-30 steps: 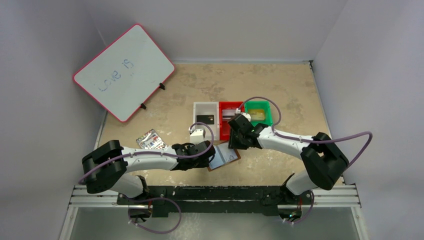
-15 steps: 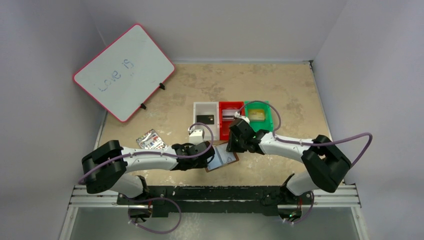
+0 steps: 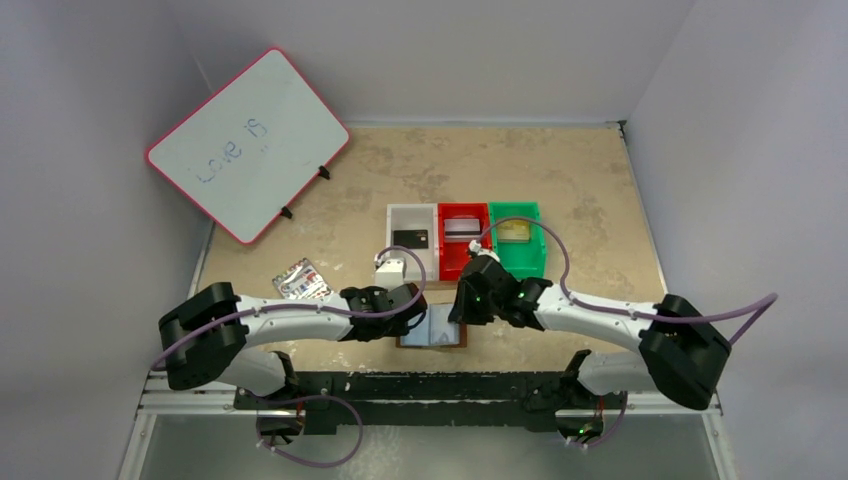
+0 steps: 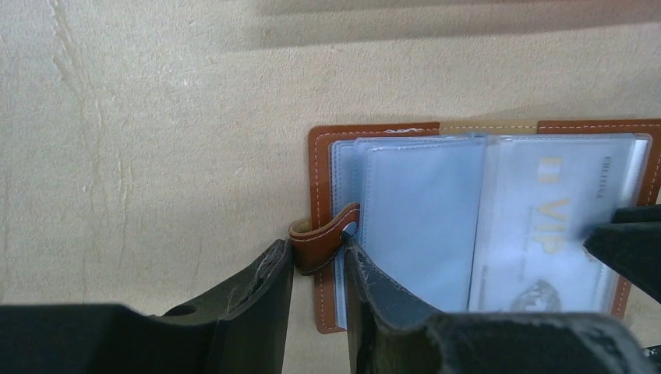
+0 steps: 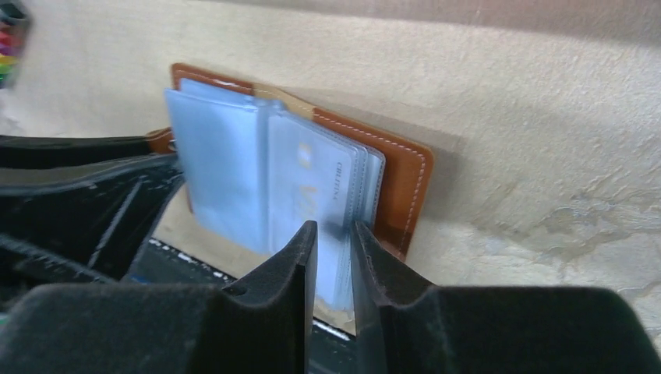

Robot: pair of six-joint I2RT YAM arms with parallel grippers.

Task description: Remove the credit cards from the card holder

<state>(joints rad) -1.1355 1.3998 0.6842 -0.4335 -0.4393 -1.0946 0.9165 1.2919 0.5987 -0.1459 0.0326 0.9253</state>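
Two sets of fingers pinch the open brown leather card holder (image 3: 432, 331) at the counter's (image 3: 580, 200) near edge: left fingers (image 4: 261, 292) on its snap tab (image 4: 321, 238), right fingers (image 5: 292, 269) on a clear plastic sleeve (image 5: 355, 183) holding a pale card (image 4: 546, 226).

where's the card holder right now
In the top view the card holder lies open near the front edge of the table, centre, between the left gripper and the right gripper, just nearer than the white bin and red bin.
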